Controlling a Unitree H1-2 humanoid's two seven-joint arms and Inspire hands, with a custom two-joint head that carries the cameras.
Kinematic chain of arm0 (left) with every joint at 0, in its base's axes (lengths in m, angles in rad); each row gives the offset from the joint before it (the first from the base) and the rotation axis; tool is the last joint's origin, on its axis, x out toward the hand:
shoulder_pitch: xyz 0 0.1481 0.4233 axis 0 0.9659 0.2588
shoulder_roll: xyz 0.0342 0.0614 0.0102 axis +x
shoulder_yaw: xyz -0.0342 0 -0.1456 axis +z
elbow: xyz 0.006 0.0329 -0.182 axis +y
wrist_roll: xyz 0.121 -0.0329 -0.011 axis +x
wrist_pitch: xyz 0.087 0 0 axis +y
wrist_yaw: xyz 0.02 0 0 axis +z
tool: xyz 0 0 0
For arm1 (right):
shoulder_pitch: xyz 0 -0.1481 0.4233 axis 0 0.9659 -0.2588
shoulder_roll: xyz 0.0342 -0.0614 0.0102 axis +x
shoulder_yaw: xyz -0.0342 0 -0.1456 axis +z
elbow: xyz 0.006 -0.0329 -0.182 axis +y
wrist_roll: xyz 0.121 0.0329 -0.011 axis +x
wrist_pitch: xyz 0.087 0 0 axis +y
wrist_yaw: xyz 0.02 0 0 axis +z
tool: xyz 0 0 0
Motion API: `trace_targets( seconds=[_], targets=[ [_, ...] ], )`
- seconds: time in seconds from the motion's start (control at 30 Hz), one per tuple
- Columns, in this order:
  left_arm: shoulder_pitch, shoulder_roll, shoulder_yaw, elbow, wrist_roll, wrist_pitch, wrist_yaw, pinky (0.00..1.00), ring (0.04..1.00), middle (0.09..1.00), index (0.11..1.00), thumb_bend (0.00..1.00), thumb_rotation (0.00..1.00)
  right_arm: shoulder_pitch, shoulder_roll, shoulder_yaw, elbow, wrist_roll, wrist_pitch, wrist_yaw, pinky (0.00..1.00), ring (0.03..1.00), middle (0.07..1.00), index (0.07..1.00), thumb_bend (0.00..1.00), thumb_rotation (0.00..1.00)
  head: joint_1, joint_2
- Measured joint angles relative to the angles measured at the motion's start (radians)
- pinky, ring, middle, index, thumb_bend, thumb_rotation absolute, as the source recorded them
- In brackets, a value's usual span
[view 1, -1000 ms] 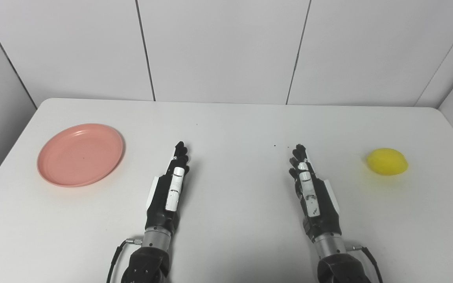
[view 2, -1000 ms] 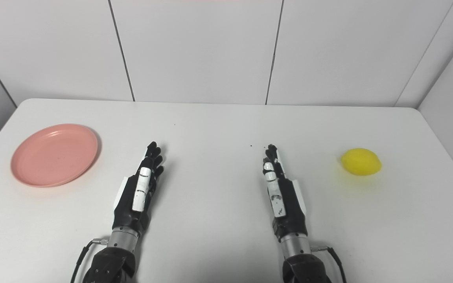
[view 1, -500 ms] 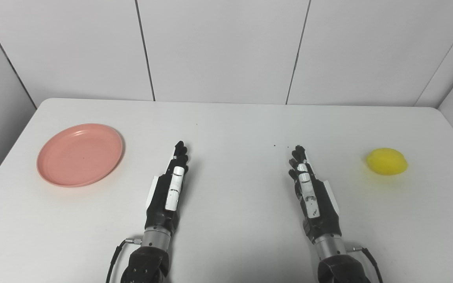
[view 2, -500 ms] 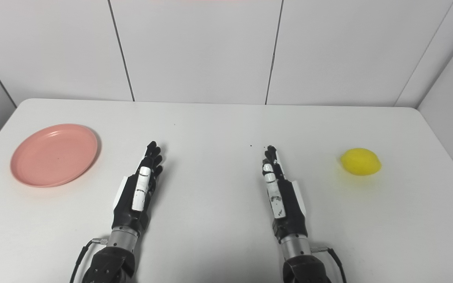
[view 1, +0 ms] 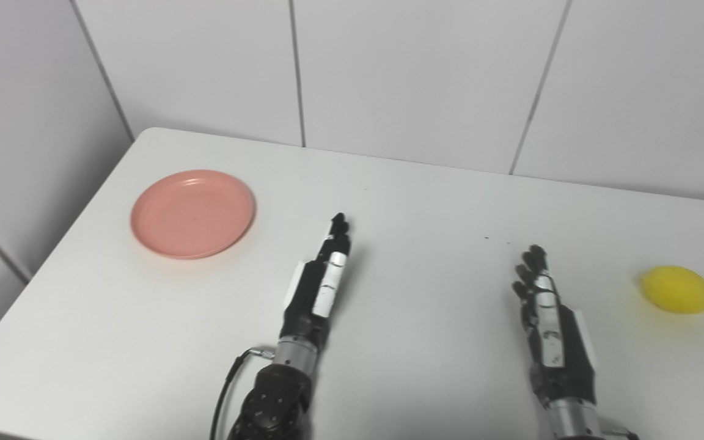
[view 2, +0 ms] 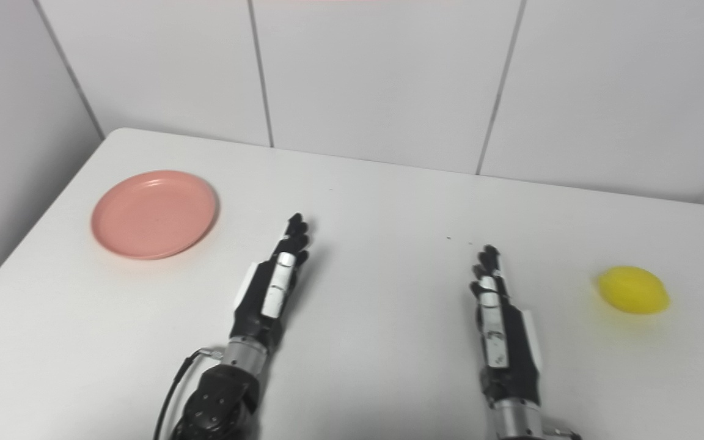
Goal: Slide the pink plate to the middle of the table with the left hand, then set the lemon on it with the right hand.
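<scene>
You get bright, even, diffuse light from overhead, with no harsh glare anywhere on the white table. Shadows are soft and short: a faint rim under the pink plate, a pale yellowish smudge beneath the lemon, and thin dark edges beside each hand. Both views look slightly soft and tilted, with mild blur overall. Your wall panels read flat grey-white.

We find the plate far left on the desk, the lemon far right. Both robot hands, left and right, lie between them, nearer us.
</scene>
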Motion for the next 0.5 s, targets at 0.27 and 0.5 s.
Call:
trace_targets(
  seconds=[0.27,0.5],
  targets=[
    [-0.002,-0.035,-0.047,0.028,0.06,-0.026,0.028,1.0,1.0,1.0,1.0,0.65,1.0,-0.003,-0.039,-0.021,0.01,0.037,-0.042,0.03,1.0,1.0,1.0,1.0,0.64,1.0,0.016,-0.032],
    [-0.002,-0.035,-0.048,0.031,0.055,-0.043,0.032,1.0,1.0,1.0,1.0,0.65,1.0,-0.002,-0.039,-0.022,0.01,0.039,-0.042,0.044,1.0,1.0,1.0,1.0,0.64,1.0,0.0,-0.045]
  ],
)
